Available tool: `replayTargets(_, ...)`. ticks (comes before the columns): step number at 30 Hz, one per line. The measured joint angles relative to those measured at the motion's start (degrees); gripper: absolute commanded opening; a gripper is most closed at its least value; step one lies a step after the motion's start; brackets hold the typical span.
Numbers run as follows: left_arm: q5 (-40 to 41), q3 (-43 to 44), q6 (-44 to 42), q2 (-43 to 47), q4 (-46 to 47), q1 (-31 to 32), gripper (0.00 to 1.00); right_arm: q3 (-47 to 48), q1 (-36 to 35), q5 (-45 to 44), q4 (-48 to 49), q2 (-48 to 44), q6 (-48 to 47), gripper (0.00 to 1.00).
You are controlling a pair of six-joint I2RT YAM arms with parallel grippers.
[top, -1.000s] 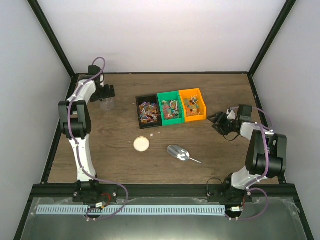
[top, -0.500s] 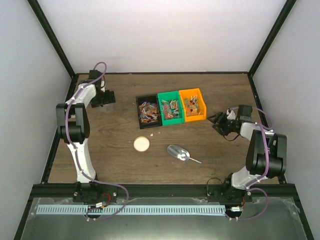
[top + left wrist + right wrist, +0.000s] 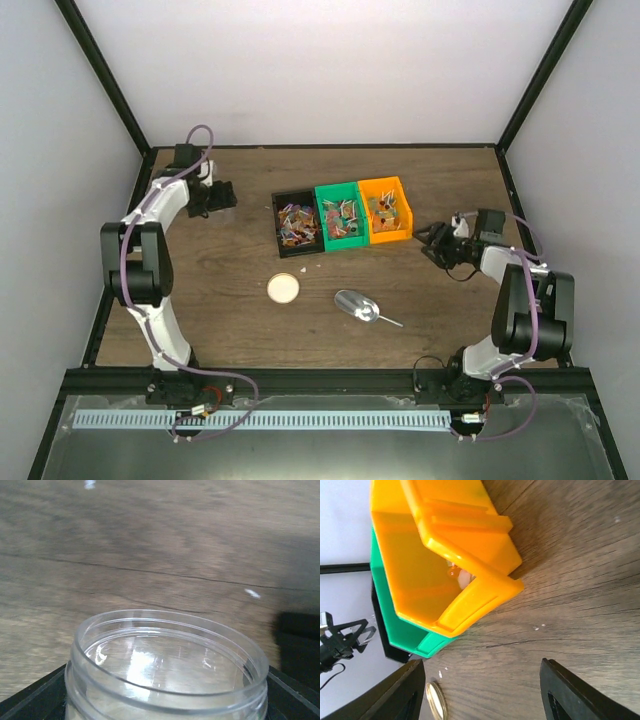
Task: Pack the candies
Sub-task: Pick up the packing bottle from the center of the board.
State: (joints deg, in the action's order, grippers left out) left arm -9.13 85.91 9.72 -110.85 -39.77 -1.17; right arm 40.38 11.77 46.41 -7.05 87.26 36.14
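The candies (image 3: 340,215) were found heaped in three bins set side by side at the centre of the top view: a black bin (image 3: 298,251), a green bin (image 3: 343,245) and an orange bin (image 3: 392,237). Through the orange bin's front opening, a few sweets were glimpsed in the right wrist view. The left pincer (image 3: 221,196) was held at the upper left of the tabletop (image 3: 450,330). It was closed round a clear jar (image 3: 165,680), with its fingers (image 3: 35,695) laid against the jar's wall on either side. The right pincer (image 3: 432,240) was kept spread, nothing between its fingers, just right of the orange bin. A round beige lid (image 3: 283,288) and a metal scoop (image 3: 360,306) were left lying below the bins, apart from each other.
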Motion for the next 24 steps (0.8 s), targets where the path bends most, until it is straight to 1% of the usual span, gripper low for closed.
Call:
replayTargets(3, -2.7, -1.4, -1.5, 3.4, 1.6, 2.1, 0.87, 1.5, -2.2, 0.3, -1.2, -0.7, 0.4, 0.64)
replayTargets(5, -4.3, -1.4, -2.6, 5.3, 2.9, 4.5, 0.87, 4.9, -6.2, -0.2, -2.6, -0.6, 0.4, 0.64)
replayTargets(9, -7.1, -1.4, -5.2, 7.9, 4.9, 9.3, 0.88, 16.9, -14.7, 0.2, -6.7, 1.8, -1.0, 0.64)
replayTargets(12, -8.6, -2.2, -7.6, 9.1, 5.7, 12.9, 0.88, 24.4, -18.2, 0.9, -9.1, 5.2, -2.3, 0.64)
replayTargets(14, -9.7, -2.9, -8.9, 9.7, 5.9, 14.9, 0.86, 26.1, -19.2, 1.8, -10.5, 6.5, -2.6, 0.64)
replayTargets(19, -13.5, -4.6, -11.8, 10.7, 5.8, 19.1, 0.85, 26.7, -20.1, 5.1, -14.6, 9.3, -2.5, 0.63)
replayTargets(24, -16.3, -4.7, -13.6, 10.7, 5.4, 23.3, 0.84, 31.0, -21.5, 7.3, -19.7, 13.7, -4.2, 0.63)
